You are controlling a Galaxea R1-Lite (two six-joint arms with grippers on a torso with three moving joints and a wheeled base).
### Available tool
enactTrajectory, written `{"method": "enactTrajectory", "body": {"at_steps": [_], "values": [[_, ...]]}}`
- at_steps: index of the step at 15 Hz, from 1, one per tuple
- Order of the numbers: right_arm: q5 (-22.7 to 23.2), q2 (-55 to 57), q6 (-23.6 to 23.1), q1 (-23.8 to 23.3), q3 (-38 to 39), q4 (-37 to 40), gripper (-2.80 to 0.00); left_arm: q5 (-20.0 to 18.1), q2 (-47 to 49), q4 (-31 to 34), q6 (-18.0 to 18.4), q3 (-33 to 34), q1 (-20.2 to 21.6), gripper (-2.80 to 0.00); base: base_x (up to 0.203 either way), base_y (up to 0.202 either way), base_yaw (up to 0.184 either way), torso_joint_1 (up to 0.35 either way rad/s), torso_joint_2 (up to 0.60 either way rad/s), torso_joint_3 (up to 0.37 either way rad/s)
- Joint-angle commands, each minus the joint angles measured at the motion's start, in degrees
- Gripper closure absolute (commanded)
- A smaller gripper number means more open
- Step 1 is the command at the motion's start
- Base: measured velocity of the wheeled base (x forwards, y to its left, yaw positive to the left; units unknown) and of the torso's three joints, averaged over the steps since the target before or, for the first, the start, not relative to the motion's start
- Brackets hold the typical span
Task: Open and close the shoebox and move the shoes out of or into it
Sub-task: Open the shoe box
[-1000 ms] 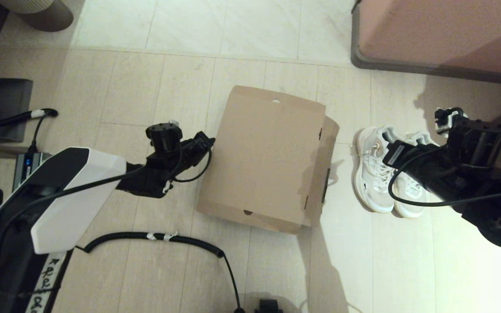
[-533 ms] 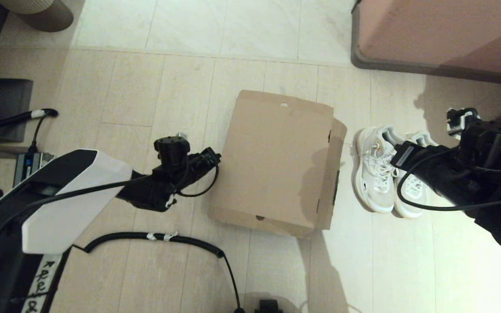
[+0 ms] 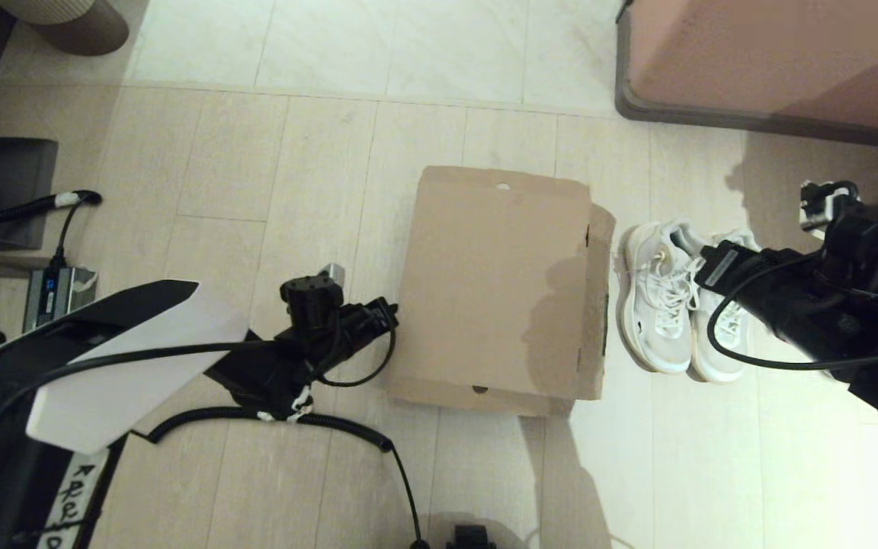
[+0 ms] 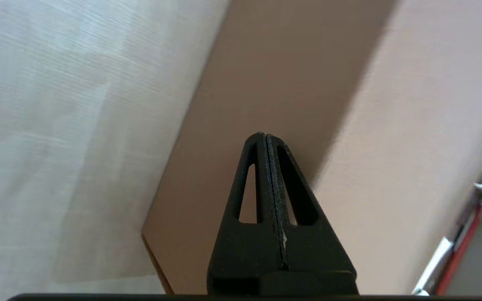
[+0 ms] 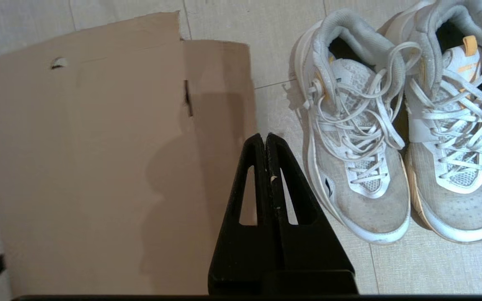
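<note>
The brown cardboard shoebox (image 3: 496, 286) lies on the floor with its lid down and a side flap on its right. The pair of white sneakers (image 3: 660, 305) stands just right of it, toes toward me. My left gripper (image 3: 391, 311) is shut and empty, its tip against the box's left wall (image 4: 224, 125); in the left wrist view its tip (image 4: 265, 136) meets the cardboard. My right gripper (image 3: 706, 268) hovers over the sneakers, shut and empty. In the right wrist view it (image 5: 265, 136) points between the shoebox flap (image 5: 220, 104) and the nearer sneaker (image 5: 358, 167).
A brown piece of furniture (image 3: 774, 61) fills the far right. A coiled black cable (image 3: 294, 418) runs across the floor near my left arm. A dark stand (image 3: 4, 191) and a small grey device (image 3: 58, 293) sit at the left edge.
The shoebox has slid right and toward me and turned square, with my left gripper moving along its left side. My right arm has risen a little. The sneakers stayed put.
</note>
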Motion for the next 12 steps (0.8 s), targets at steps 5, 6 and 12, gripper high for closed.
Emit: {"method": "enactTrajectory", "body": {"at_steps": [5,6,12], "values": [[-0.45,-6.40,-0.42,0.00,2.35,0.04,0.00,0.06,-7.91,-0.11,-0.14,5.29,0.19,0.00,0.000,0.000,0.000,0.000,0.00,0.000],[-0.56,-9.20,-0.57,0.00,4.55,0.09,0.00,0.20,-10.91,-0.04,-0.09,7.75,0.49,0.00,0.000,0.000,0.000,0.000,0.00,0.000],[-1.99,-34.02,-0.61,0.00,22.27,5.64,0.00,3.79,-39.44,2.26,3.75,26.89,2.64,0.00,0.000,0.000,0.000,0.000,0.00,0.000]]}}
